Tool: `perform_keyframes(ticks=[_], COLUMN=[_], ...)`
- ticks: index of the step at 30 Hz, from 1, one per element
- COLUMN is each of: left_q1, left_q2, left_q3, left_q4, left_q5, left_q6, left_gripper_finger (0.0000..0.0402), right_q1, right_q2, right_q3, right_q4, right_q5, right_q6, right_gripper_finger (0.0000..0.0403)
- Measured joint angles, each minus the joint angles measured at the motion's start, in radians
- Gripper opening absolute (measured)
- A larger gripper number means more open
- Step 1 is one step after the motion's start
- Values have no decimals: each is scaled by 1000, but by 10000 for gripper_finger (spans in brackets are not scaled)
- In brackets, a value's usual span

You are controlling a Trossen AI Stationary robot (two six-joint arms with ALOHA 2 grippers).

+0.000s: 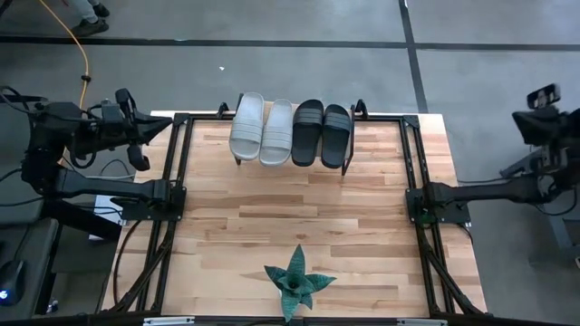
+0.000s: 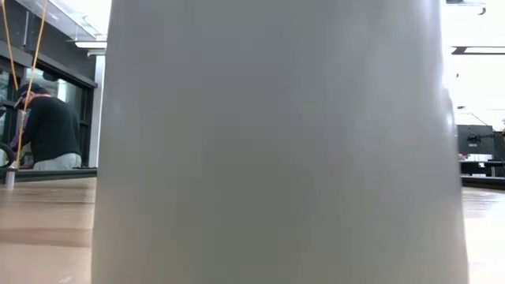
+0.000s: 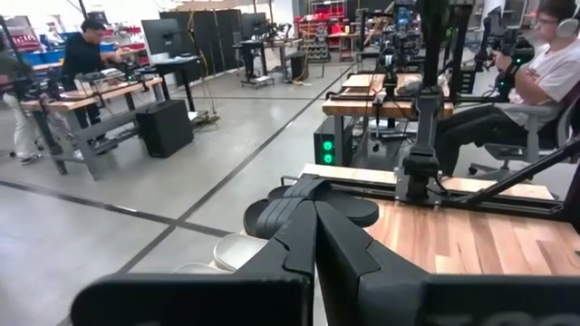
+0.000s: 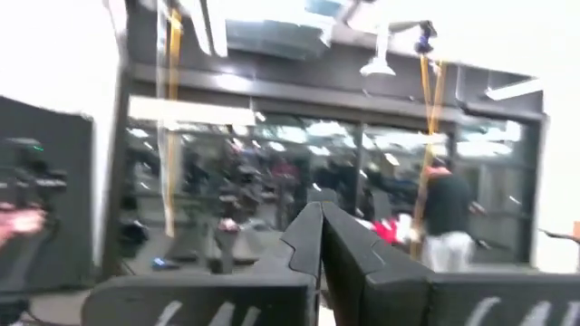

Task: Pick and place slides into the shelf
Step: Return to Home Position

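Wooden table [image 1: 299,217], far edge: four slides [image 1: 290,132] lined up, clear of left gripper [image 3: 315,206] and right gripper [image 4: 320,213], both pinched closed, empty.

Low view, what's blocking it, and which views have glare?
Low view: a pale grey object right at the lens fills the middle; overexposed at upper right. Right wrist view: washed-out white at both edges. High view: even light, no glare.
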Motion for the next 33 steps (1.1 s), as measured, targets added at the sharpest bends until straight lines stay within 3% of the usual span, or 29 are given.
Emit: perform_keyframes(ticks=[5, 13, 27, 33], left_q1=[0, 0, 0, 0], left_q2=[0, -64, -377, -465], left_q3=[-1, -152, -467, -593], left_q4=[23, 174, 396, 466], left_q5=[40, 140, 178, 214], left_q6=[-36, -47, -101, -133], left_gripper_finger=[0, 0, 1, 1], right_q1=[-38, -67, -66, -64], right_q2=[-98, -174, -369, -349], right_q3=[-234, -551, -937, -1063], right_q4=[199, 498, 782, 956], right_q5=[-165, -260, -273, -314], right_q6=[16, 12, 72, 88], right_gripper_finger=[0, 0, 0, 0])
